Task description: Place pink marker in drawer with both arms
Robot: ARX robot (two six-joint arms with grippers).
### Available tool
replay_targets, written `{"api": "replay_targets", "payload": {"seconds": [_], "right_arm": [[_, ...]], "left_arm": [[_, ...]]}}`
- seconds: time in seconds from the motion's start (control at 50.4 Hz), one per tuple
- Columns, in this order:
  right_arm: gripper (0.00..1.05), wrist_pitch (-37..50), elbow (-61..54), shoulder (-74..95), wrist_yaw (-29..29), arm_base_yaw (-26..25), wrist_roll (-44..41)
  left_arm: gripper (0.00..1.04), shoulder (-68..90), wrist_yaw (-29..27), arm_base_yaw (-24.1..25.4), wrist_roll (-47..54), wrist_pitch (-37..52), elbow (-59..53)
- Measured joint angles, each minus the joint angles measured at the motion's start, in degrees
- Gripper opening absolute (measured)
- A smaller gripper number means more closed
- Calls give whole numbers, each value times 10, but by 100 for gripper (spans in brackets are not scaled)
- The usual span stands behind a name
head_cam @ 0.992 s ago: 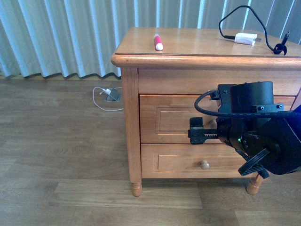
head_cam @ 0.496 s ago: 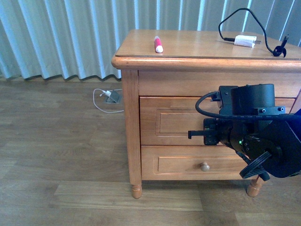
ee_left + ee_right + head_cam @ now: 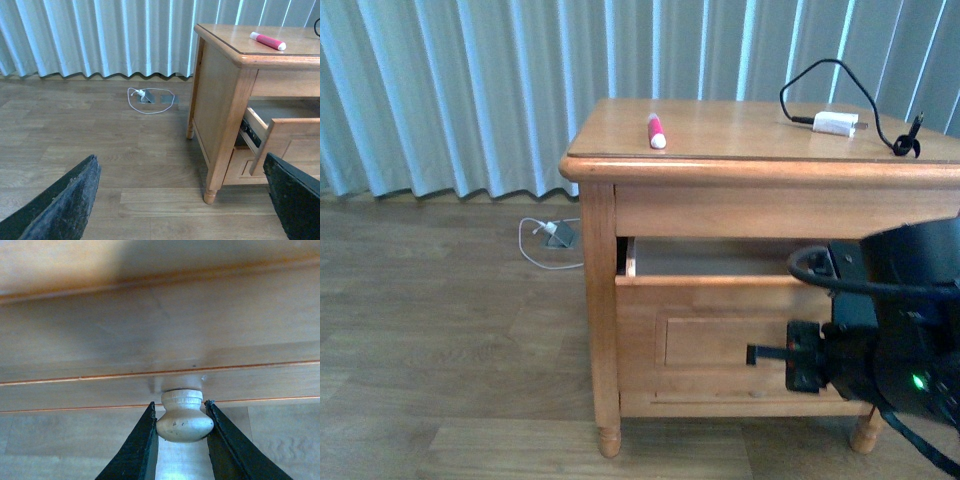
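The pink marker [image 3: 655,131] lies on the nightstand top near its left edge; it also shows in the left wrist view [image 3: 267,41]. The upper drawer [image 3: 720,320] stands pulled partly out, with a dark gap behind its front, and shows in the left wrist view [image 3: 292,137]. My right gripper [image 3: 770,355] is at the drawer front. In the right wrist view it [image 3: 181,410] is shut on the round metal drawer knob [image 3: 184,422]. My left gripper [image 3: 177,200] is open and empty over the floor, to the left of the nightstand.
A white charger block [image 3: 835,123] with a black cable lies on the nightstand's right side. A white cable and floor socket [image 3: 555,235] lie by the curtain. The nightstand's front left leg [image 3: 210,192] stands close to my left gripper.
The upper drawer has slid out toward me with my right gripper shut on its knob. The right arm has drawn back and down. The marker has not moved on the top.
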Motion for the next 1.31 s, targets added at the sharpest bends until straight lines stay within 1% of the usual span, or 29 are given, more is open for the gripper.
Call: {"api": "replay_targets", "payload": {"seconds": [0.238,0.258,0.337,0.377,0.456,0.516,0.536,0.595,0.615,0.675,0.714,0.734,0.794,0.834,0.873,0.953,1.012,1.111,1.31], "right_arm": [[23,20,-132,-88,-27,5,11],[25,23,-143,-95,-30,5,11],[38,33,-180,-129,-40,6,11],[47,28,-202,-169,-48,5,16],[58,7,-224,-226,-58,2,21],[68,-26,-246,-288,-69,-4,24],[70,-33,-249,-299,-71,-6,24],[81,-78,-273,-369,-84,-14,26],[82,-87,-276,-381,-87,-16,26],[93,-142,-296,-459,-99,-26,25],[98,-172,-302,-499,-105,-31,25],[98,-193,-305,-527,-110,-35,25],[96,-257,-307,-611,-125,-47,21],[96,-284,-307,-648,-132,-51,18],[96,-332,-305,-710,-147,-56,13],[96,-421,-299,-821,-163,-58,-8],[96,-467,-294,-880,-168,-58,-16],[96,-496,-294,-922,-170,-58,-15],[96,-506,-301,-942,-166,-71,-5]], "left_arm": [[99,0,0,0,0,0,0],[99,0,0,0,0,0,0],[99,0,0,0,0,0,0],[99,0,0,0,0,0,0],[99,0,0,0,0,0,0],[99,0,0,0,0,0,0],[99,0,0,0,0,0,0],[99,0,0,0,0,0,0],[99,0,0,0,0,0,0],[99,0,0,0,0,0,0],[99,0,0,0,0,0,0],[99,0,0,0,0,0,0],[99,0,0,0,0,0,0],[99,0,0,0,0,0,0],[99,0,0,0,0,0,0],[99,0,0,0,0,0,0],[99,0,0,0,0,0,0],[99,0,0,0,0,0,0],[99,0,0,0,0,0,0]]}}
